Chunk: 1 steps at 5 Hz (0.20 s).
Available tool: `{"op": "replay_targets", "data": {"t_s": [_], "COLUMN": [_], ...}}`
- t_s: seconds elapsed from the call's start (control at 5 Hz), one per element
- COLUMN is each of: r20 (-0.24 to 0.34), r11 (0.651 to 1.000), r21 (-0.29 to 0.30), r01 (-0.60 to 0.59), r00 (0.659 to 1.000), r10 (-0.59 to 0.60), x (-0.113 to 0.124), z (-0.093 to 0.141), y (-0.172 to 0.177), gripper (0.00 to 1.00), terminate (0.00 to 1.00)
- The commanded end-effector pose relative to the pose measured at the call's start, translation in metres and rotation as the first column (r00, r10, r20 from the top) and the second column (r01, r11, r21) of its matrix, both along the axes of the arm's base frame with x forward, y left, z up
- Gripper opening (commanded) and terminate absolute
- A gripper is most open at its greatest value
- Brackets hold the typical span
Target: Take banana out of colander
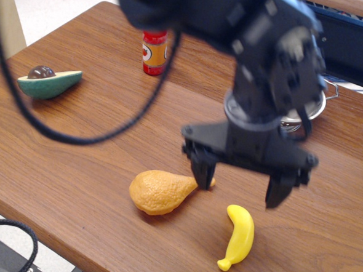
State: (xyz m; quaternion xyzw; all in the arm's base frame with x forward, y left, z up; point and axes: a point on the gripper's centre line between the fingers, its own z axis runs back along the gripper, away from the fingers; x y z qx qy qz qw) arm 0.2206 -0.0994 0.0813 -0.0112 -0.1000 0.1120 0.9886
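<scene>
Lifting clear, I see the end effector released and empty above the banana on the desk; I rise straight, avoiding the drumstick.

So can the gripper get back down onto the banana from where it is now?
Probably yes. The gripper hangs open just above the banana, which lies bare on the table. The chicken leg sits to one side, apart from it.

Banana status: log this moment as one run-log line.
banana: lying on table, released | gripper: open, above banana, not touching | colander: behind arm, mostly hidden | chicken drumstick: left of banana
</scene>
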Motion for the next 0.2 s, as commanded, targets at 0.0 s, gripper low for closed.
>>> {"op": "replay_targets", "data": {"t_s": [0.0], "r20": [0.04], "r11": [1.0], "r21": [-0.021], "r01": [0.0], "r00": [0.999], "r10": [0.001], "x": [0.0091], "z": [0.0144], "y": [0.0129], "gripper": [1.0], "terminate": [1.0]}}
